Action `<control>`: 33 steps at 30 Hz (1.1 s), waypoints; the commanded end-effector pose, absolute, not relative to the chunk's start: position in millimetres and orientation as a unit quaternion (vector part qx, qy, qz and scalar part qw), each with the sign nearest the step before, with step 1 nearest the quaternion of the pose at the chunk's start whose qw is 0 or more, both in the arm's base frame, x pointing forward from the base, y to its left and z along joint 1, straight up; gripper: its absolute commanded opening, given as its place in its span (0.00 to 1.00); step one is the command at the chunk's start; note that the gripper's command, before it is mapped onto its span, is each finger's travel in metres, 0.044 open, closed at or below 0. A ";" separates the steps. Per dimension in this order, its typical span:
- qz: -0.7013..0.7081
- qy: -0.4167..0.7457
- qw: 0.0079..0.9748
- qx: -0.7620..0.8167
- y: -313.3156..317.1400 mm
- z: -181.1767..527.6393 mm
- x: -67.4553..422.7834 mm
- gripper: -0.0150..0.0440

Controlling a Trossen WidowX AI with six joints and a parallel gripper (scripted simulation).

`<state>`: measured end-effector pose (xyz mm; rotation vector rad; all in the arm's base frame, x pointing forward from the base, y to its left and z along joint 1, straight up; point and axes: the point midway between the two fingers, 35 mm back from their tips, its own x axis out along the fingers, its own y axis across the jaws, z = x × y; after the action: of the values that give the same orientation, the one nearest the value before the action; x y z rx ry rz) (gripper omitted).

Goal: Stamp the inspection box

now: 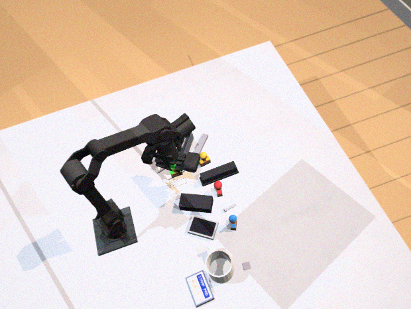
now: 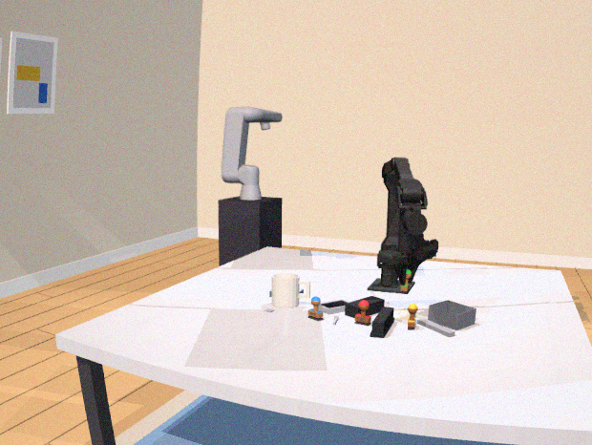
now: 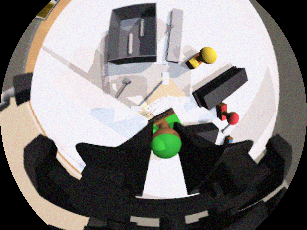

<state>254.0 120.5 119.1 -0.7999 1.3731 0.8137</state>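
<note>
My gripper (image 1: pixel 172 167) (image 2: pixel 407 277) (image 3: pixel 162 125) is shut on the green-knobbed stamp (image 1: pixel 172 168) (image 2: pixel 408 274) (image 3: pixel 164 145) and holds it upright. It hangs just over the white card (image 1: pixel 179 182) (image 3: pixel 154 103), whose printed lines show below and ahead of the stamp's base. I cannot tell whether the stamp touches the card. The ink pad (image 1: pixel 202 227) (image 2: pixel 333 304), a dark pad in a white frame, lies further along the table, towards the mug. The inspection box is too small to make out.
Yellow (image 1: pixel 203 156) (image 2: pixel 412 313) (image 3: pixel 206 55), red (image 1: pixel 217 187) (image 2: pixel 363 309) and blue (image 1: pixel 233 221) (image 2: pixel 315 306) stamps stand nearby. Two black blocks (image 1: pixel 218 172) (image 1: pixel 195 202) lie on one side of the card. A grey bin (image 2: pixel 451 314) (image 3: pixel 133 30), grey bar (image 1: pixel 201 142) and mug (image 1: pixel 219 263) (image 2: pixel 285 289) also stand here.
</note>
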 end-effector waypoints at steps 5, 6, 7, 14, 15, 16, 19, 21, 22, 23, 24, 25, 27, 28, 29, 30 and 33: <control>0.358 0.599 0.624 -0.350 120.6 112.2 253.1 0.25; 0.358 0.599 0.624 -0.350 120.6 111.5 253.2 0.25; 0.358 0.599 0.625 -0.350 120.7 110.9 253.3 0.25; 0.358 0.599 0.625 -0.350 120.8 106.2 253.6 0.25; 0.358 0.599 0.625 -0.350 120.9 105.6 253.7 0.25; 0.358 0.599 0.625 -0.350 120.9 104.9 253.7 0.25; 0.358 0.599 0.625 -0.349 120.9 102.9 253.8 0.25; 0.358 0.599 0.625 -0.349 121.0 101.6 253.9 0.25; 0.358 0.599 0.625 -0.349 121.0 100.9 253.9 0.25; 0.358 0.599 0.626 -0.349 121.0 100.2 254.0 0.25; 0.358 0.599 0.626 -0.349 121.0 99.6 254.0 0.25; 0.358 0.598 0.626 -0.349 121.0 98.9 254.0 0.25; 0.358 0.598 0.626 -0.349 121.1 97.6 254.1 0.25; 0.358 0.598 0.626 -0.349 121.1 96.9 254.1 0.25; 0.358 0.598 0.626 -0.349 121.1 96.2 254.1 0.25; 0.358 0.598 0.626 -0.349 121.1 95.6 254.2 0.25; 0.358 0.598 0.626 -0.349 121.1 93.6 254.2 0.25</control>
<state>255.7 121.4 97.2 -0.7980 1.3680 0.8137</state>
